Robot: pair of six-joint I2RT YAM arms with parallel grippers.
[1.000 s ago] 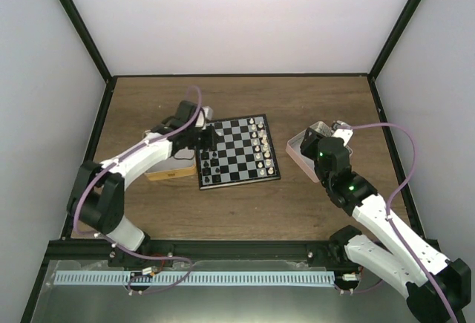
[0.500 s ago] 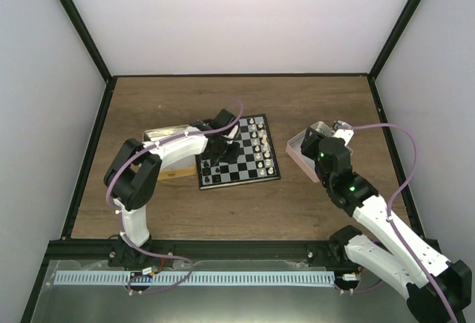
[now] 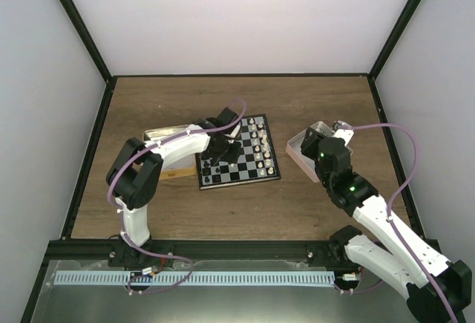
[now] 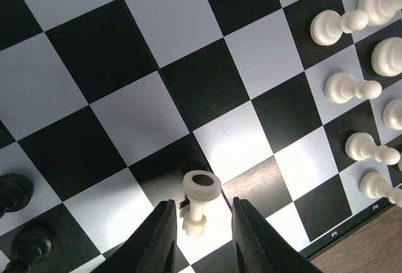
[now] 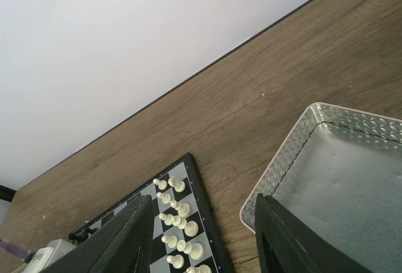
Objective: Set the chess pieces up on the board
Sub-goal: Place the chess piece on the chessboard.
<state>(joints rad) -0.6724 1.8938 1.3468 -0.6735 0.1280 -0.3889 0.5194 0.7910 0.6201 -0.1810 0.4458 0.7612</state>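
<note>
Cream, ring-topped chess piece (image 4: 200, 201) sits between the left fingers (image 4: 162, 238) above the left half of the black-and-silver checked board (image 4: 207, 78); whether they clamp it I cannot tell. Placing step: likely lower and release squarely. The right fingers (image 5: 135, 241) gape empty.

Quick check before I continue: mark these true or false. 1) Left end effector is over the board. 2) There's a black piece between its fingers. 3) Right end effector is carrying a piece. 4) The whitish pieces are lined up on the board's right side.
1) True: the left end effector hangs over the board.
2) False: the piece between its fingers is a whitish piece.
3) False: the right end effector is open with nothing between its fingers, beside the pink tray.
4) True: in the top view the whitish rows run along the board's right side.
</note>
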